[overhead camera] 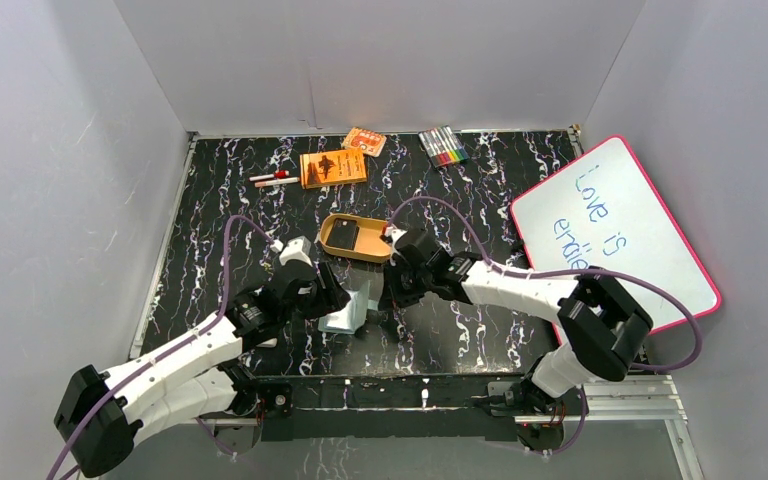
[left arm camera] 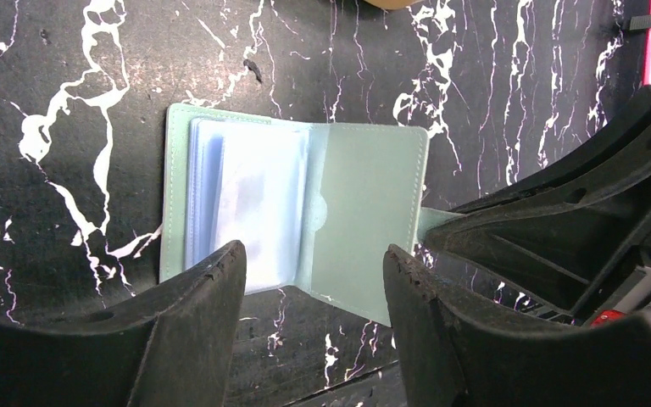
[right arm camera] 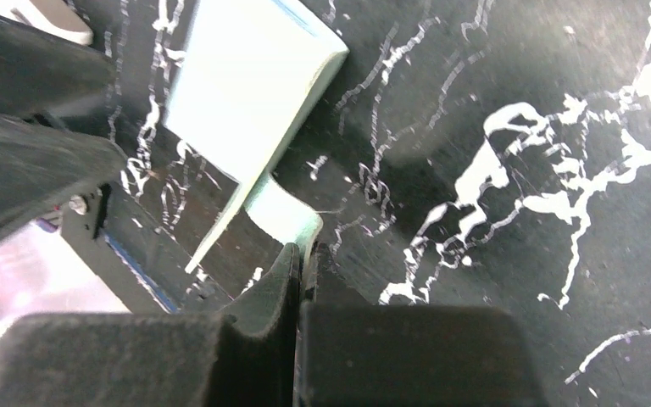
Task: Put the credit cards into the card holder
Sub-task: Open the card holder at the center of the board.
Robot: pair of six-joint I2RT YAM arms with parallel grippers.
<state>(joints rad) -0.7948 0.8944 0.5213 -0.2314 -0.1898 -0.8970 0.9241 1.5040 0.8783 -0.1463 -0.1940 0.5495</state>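
Black marble-patterned table (overhead camera: 210,200) with white veins spreads under both my arms, grey walls around it. My left tool (left arm camera: 314,263) hangs with its fingers wide apart over the mint card holder (left arm camera: 364,212), which is open with its clear sleeves showing. My right tool (right arm camera: 305,259) is pinched tight on the holder's closing tab (right arm camera: 284,212), at the outer edge of its right cover. Behind the holder, the credit cards (overhead camera: 343,237) lie dark in a tan tray (overhead camera: 360,256), apart from both tools. A whiteboard (overhead camera: 615,230) lies at the right
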